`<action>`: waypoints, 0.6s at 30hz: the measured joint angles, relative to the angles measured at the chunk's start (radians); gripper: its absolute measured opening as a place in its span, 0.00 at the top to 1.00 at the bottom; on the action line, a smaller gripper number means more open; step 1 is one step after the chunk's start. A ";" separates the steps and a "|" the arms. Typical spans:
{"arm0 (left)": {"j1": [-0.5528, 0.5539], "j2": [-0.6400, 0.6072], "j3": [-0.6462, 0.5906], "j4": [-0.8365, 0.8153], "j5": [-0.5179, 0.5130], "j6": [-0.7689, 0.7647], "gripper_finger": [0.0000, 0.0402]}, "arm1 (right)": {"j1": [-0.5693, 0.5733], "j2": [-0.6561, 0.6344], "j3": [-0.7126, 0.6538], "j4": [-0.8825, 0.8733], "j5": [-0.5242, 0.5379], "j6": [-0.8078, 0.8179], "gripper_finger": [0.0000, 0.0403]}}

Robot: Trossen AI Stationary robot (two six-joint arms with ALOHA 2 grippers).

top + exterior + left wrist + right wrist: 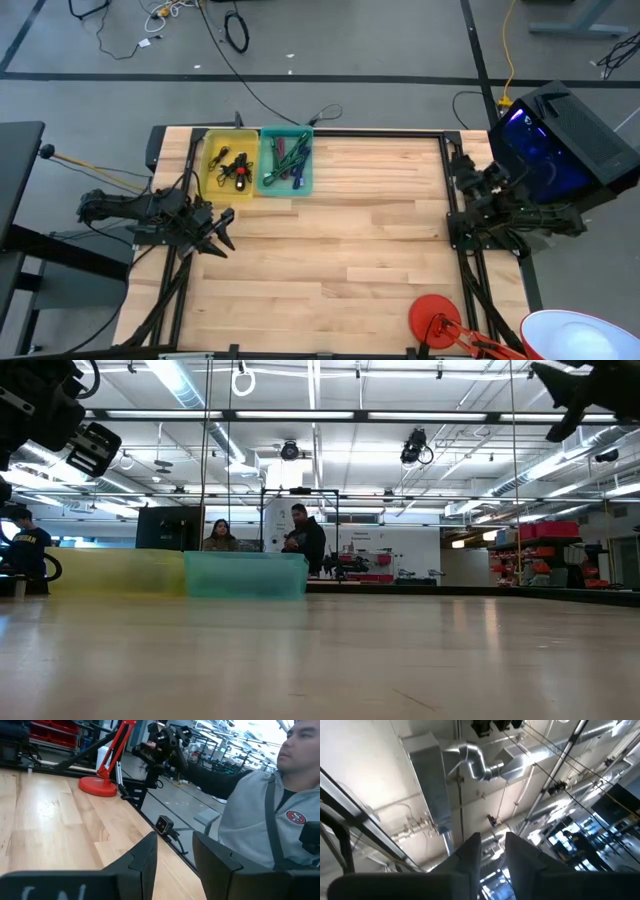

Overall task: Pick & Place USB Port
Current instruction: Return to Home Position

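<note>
A yellow bin (228,163) and a teal bin (287,162) stand side by side at the table's far left, each holding several small dark and coloured parts. Which of them is the USB port I cannot tell. My left gripper (222,238) (175,837) hangs level over the table's left edge, just near of the yellow bin, open and with nothing between its fingers. My right gripper (465,180) (492,837) is drawn back at the right edge, tilted up toward the ceiling, mostly shut and bare.
A red lamp base (432,318) stands at the near right corner, with a white shade (570,335) beside it. A dark box with blue light (560,140) sits beyond the right edge. A person in a grey vest (260,820) is at the table's near side. Bare wood (350,230) lies between the arms.
</note>
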 joint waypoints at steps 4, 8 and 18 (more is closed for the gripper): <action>0.000 0.000 0.000 0.000 0.000 0.000 0.68 | 0.000 -0.082 0.000 0.002 0.000 0.000 0.77; 0.000 0.000 0.000 0.000 0.000 0.000 0.68 | 0.000 -0.082 0.000 0.057 0.002 0.002 0.77; 0.000 0.000 0.000 0.000 0.000 0.000 0.68 | 0.000 -0.075 0.001 0.026 0.007 0.008 0.77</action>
